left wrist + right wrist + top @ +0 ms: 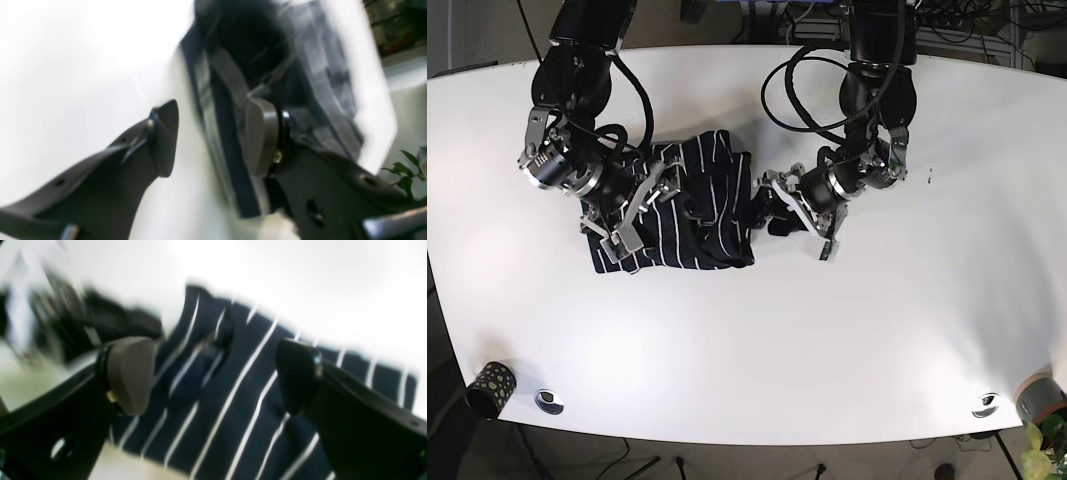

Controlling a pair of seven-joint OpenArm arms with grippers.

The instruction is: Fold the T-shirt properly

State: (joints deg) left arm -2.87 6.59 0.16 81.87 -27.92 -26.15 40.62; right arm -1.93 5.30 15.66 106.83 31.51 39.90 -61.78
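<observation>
You see the navy striped T-shirt [682, 205] lying bunched in the upper left-centre of the base view on the white table [827, 330]. Your right gripper [213, 376] hangs over the shirt's left part, jaws spread apart with nothing between them. Your left gripper [210, 136] sits at the shirt's right edge, jaws parted and empty too.
</observation>
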